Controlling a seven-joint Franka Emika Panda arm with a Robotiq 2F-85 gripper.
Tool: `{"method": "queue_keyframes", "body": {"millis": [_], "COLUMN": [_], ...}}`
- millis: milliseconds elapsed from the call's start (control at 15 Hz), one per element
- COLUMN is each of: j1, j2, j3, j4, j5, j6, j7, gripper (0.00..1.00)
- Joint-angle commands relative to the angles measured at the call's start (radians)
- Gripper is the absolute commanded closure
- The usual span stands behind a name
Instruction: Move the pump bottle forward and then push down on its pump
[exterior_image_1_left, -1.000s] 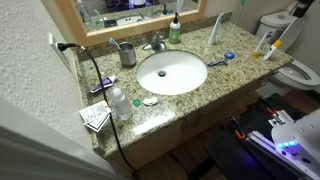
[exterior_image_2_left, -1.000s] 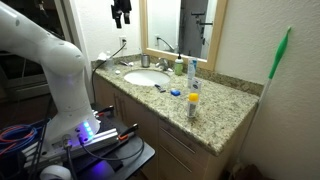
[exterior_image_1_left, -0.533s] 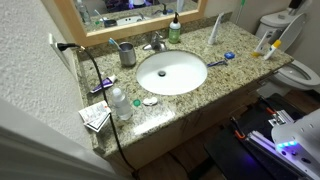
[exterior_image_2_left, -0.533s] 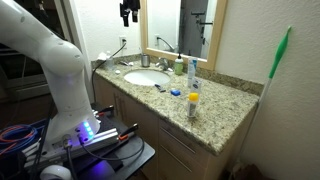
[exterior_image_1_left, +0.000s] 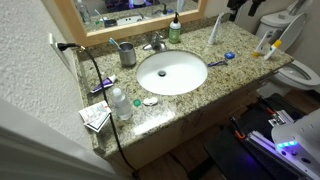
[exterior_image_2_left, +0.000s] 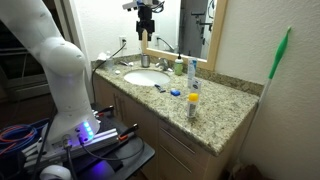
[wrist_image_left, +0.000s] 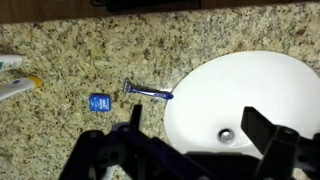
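**Approach to the bottle (exterior_image_1_left: 175, 31):** the claw (wrist_image_left: 192, 118) is spread wide, high over the sink (exterior_image_1_left: 172, 72).
Lower squarely, straddle the body below the pump (exterior_image_1_left: 176, 17), and close gently to keep it upright.

The claw (wrist_image_left: 192, 116) hangs over a speckled granite tabletop (wrist_image_left: 90, 50), its two dark fingers (wrist_image_left: 127, 140) spread wide with nothing between them. A white sink (wrist_image_left: 240, 75) fills the right side, its drain (wrist_image_left: 228, 134) near the bottom. A blue razor (wrist_image_left: 148, 94) lies just beside the sink's rim, near a small blue packet (wrist_image_left: 98, 102).
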Motion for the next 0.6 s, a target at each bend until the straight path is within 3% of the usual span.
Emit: {"method": "queue_keyframes", "body": {"millis": [0,267,533], "j1": [0.002,-0.006,-0.016], "j2": [0.010,0.017,0.165], "j3": [-0.002,0.001,-0.010], "j4": [0.004,0.009,0.079], "j5": [-0.001,-0.020,0.010], "j6": [-0.003,0.004,0.285], "j7": [0.000,0.012,0.088], "gripper": [0.00,0.00,0.00]}}
